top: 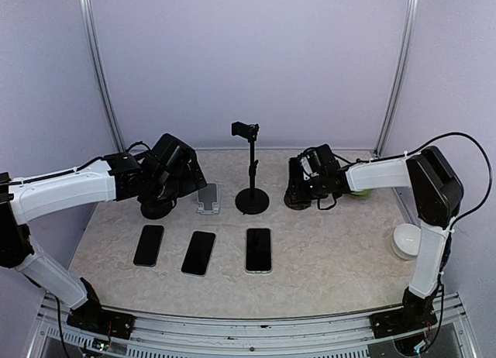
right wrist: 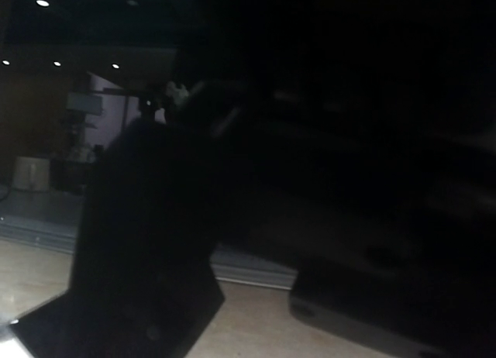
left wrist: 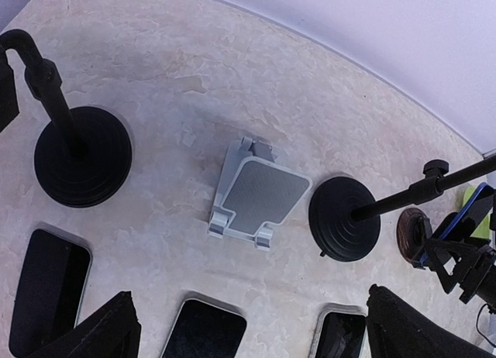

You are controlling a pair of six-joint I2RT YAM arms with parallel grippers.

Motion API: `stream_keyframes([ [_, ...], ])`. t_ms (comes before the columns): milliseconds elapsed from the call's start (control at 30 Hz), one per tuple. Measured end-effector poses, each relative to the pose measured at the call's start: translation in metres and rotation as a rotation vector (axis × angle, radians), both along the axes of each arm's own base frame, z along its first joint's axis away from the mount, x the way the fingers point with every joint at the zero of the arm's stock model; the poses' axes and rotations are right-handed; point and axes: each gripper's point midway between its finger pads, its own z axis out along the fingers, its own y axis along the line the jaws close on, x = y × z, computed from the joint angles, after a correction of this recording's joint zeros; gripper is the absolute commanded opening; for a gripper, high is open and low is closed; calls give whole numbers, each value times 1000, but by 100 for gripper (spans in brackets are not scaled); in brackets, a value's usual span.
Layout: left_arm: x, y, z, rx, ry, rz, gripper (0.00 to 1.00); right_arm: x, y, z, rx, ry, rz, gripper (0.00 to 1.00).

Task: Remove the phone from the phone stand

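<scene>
A phone with a blue edge (left wrist: 467,212) is beside a small brown stand (left wrist: 409,232) at the right of the left wrist view. My right gripper (top: 297,193) is right at it and hides it from the top camera. The right wrist view is almost all dark, with a glossy surface close to the lens, so I cannot tell how the jaws stand. My left gripper (left wrist: 260,331) is open and empty above the table, near an empty silver folding stand (left wrist: 260,194), which also shows in the top view (top: 207,197).
Three phones lie flat in a row near the front (top: 149,244) (top: 198,253) (top: 258,249). A tall black clamp stand (top: 252,199) is mid-table, and another black round base (left wrist: 81,156) sits under my left arm. A white object (top: 405,241) and a green one (top: 360,191) are at the right.
</scene>
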Motion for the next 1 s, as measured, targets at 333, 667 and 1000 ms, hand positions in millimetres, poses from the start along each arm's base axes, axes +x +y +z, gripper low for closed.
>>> stream_keyframes([
  [333,1,-1,1,-6,-5,-1,99,14,5,35,7,-80,13,66],
  [667,1,-1,2,-2,-10,-7,99,8,1,80,22,-129,21,66],
  [1000,2,-1,8,11,-28,-29,99,-45,-14,103,94,-86,21,65],
])
